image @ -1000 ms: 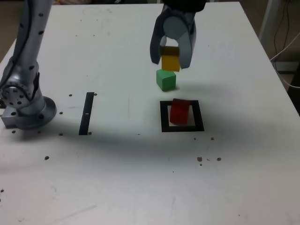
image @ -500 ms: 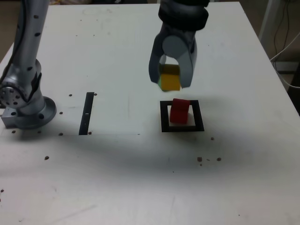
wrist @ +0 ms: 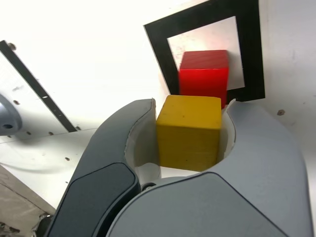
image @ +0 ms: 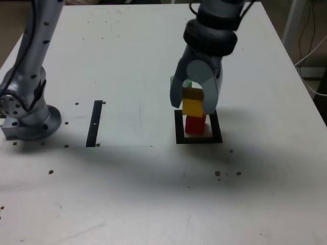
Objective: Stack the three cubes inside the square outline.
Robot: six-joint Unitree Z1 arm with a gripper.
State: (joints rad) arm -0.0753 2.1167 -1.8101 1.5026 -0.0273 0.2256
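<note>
My gripper (image: 194, 106) is shut on the yellow cube (image: 193, 107) (wrist: 188, 131), which hangs just above the red cube (image: 194, 124) (wrist: 204, 79). The red cube stands inside the square outline (image: 178, 133) (wrist: 249, 44), a thick black border with a pale centre. Whether yellow touches red I cannot tell. Only a sliver of the green cube (image: 188, 83) shows behind the gripper in the exterior view; the wrist view does not show it.
A narrow black strip (image: 95, 123) (wrist: 34, 86) lies on the white table (image: 127, 194) to the exterior view's left of the outline. The arm's grey base (image: 28, 115) stands at the far left. Small dark specks dot the tabletop.
The gripper has carried the yellow cube from beside the green cube toward the camera and down, over the red cube in the outline. The green cube is now mostly hidden behind the gripper.
</note>
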